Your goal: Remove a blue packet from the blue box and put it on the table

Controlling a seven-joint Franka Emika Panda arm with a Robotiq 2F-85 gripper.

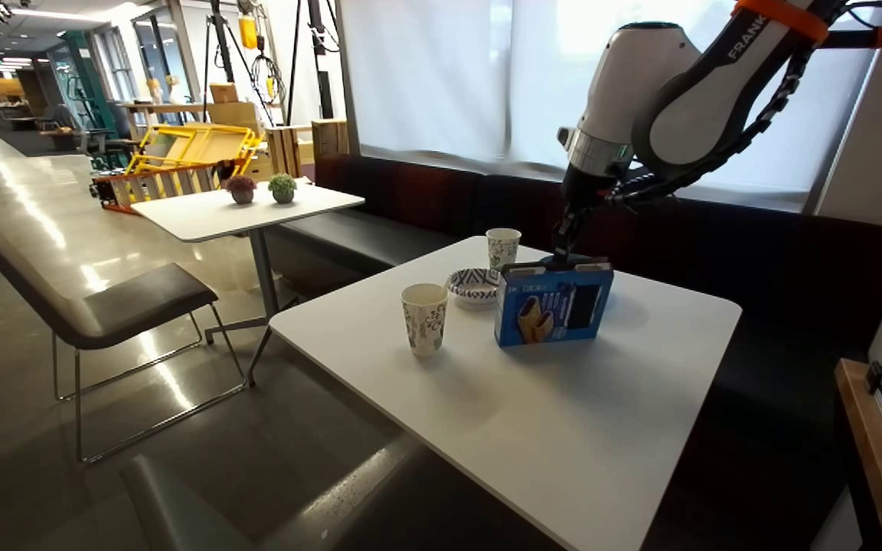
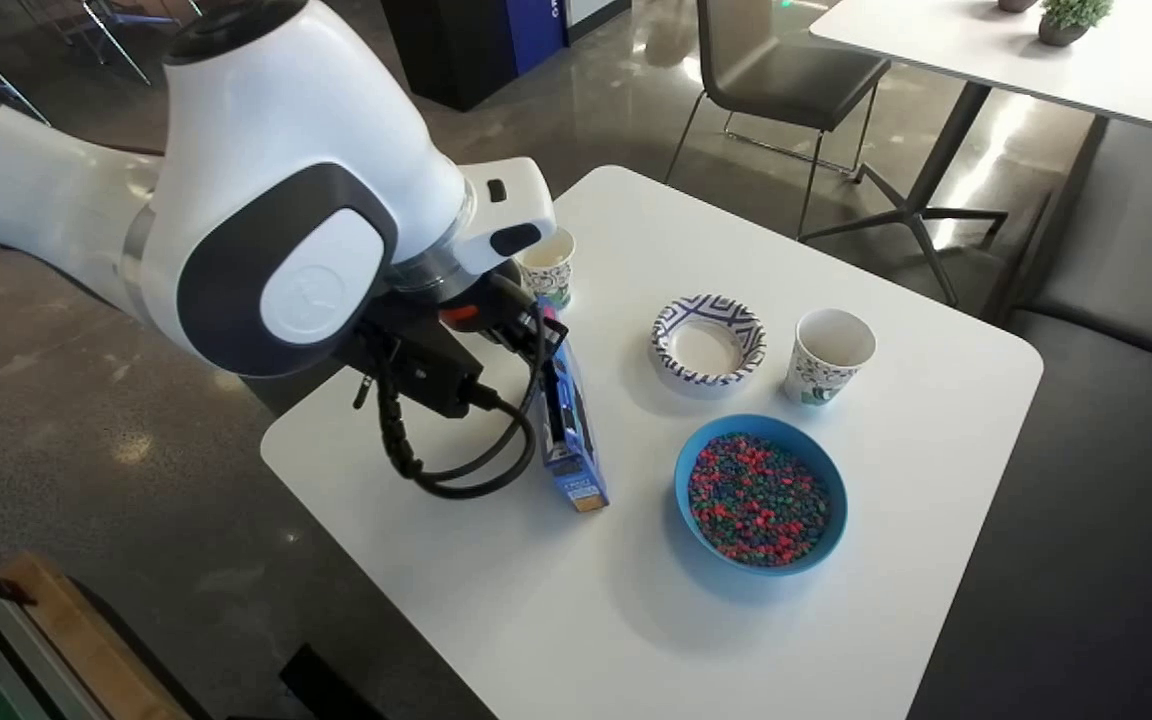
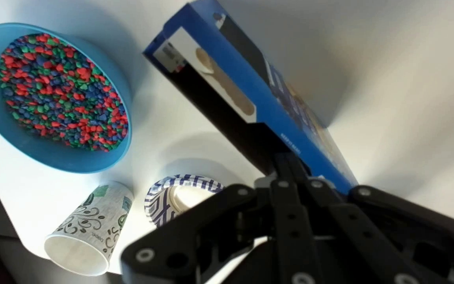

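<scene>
The blue box (image 1: 552,310) is a printed carton standing upright on the white table (image 1: 556,421). In the wrist view the blue box (image 3: 278,122) has an open, dark top. It also shows in an exterior view (image 2: 576,468), partly behind the arm. My gripper (image 1: 561,256) points down at the box's top. In the wrist view the gripper (image 3: 290,159) has its fingers close together, with the tips at or in the opening. I cannot see anything between the tips. No blue packet shows; the inside of the box is too dark to see into.
A blue bowl (image 2: 761,560) of coloured pebbles stands beside the box. A patterned paper bowl (image 2: 708,340) and two paper cups (image 1: 424,320) (image 1: 503,246) stand around it. A dark bench (image 1: 717,252) lines the window side.
</scene>
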